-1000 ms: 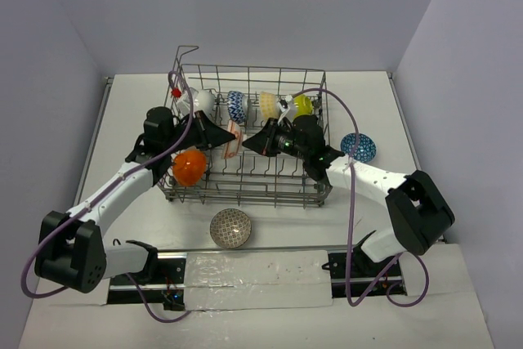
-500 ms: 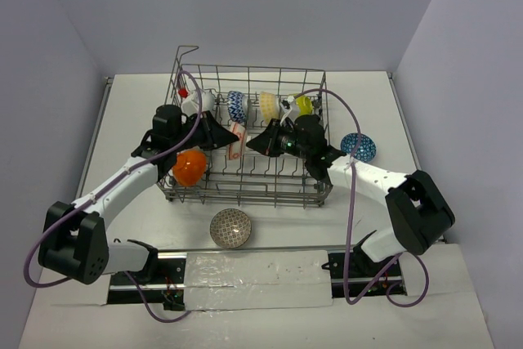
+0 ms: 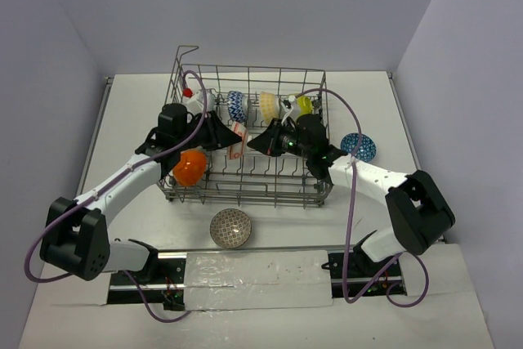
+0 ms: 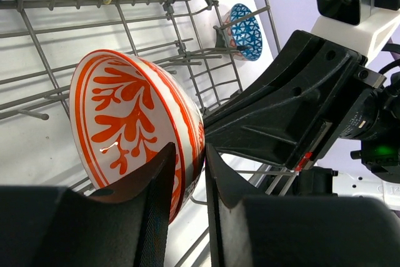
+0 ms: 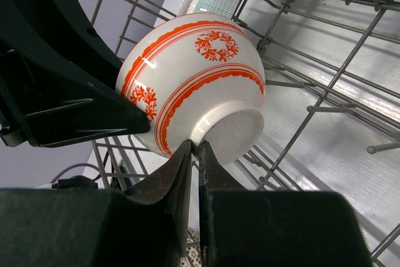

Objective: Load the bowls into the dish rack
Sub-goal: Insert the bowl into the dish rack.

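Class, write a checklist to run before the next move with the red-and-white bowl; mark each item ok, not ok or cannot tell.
1. Right hand shut on red-white bowl foot: ok.
2. Left hand clear of its rim: cannot tell; fingers straddle it.
3. Bowl inside dish rack: ok.
4. Bowl supported by rack wires: cannot tell.
5. All bowls loaded: not ok; grey bowl and blue patterned bowl lie outside.

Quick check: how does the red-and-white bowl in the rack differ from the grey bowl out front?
Place: the red-and-white bowl is inside the dish rack; the grey bowl sits on the table in front of it.
Pose: the red-and-white bowl is tipped on edge among the tines; the grey bowl lies flat.
Handling: the right gripper pinches the red-and-white bowl's foot ring; nothing touches the grey bowl.
Both are small, round and patterned.
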### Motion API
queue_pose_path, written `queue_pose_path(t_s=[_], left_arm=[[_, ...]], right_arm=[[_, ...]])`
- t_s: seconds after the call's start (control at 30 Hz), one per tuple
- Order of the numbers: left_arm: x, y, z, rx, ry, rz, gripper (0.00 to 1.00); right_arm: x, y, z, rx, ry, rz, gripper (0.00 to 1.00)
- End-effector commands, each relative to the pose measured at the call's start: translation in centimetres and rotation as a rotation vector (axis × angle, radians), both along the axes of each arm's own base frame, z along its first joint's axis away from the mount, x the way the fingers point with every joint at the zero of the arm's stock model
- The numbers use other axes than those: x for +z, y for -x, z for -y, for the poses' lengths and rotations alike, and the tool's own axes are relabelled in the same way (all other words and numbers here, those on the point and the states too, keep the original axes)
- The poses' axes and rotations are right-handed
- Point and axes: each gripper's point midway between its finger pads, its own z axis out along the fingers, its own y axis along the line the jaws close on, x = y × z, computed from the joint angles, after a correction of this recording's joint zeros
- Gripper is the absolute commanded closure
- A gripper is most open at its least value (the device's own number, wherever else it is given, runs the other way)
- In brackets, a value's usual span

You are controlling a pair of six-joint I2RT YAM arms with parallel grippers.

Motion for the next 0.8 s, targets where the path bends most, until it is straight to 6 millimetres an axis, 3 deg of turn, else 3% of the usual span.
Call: queue_pose_path(t_s=[0.0,0.2,0.5,0.77], left_arm=[[-2.2,-0.7,-1.2,0.065,-0.107,-0.033,0.70],[-1.4,-0.9,-2.5,0.138,-0.148,-0.005,0.70],[-2.0,-1.1,-4.2,0.238,-0.257,-0.012,0.70],[-4.5,-1.1,-4.6,0.257,-0.340,-0.086,0.68]], right_arm=[[4.6,-0.9,-0.1,0.009,-0.088,0.142,1.00],[4.8,-1.3,-0.3,0.018,-0.086,0.144,1.00],[5.6,-1.6,-0.9,0.037,-0.096,0.146,1.00],[6.4,-1.5,-1.0,0.050,-0.095,0.170,1.00]])
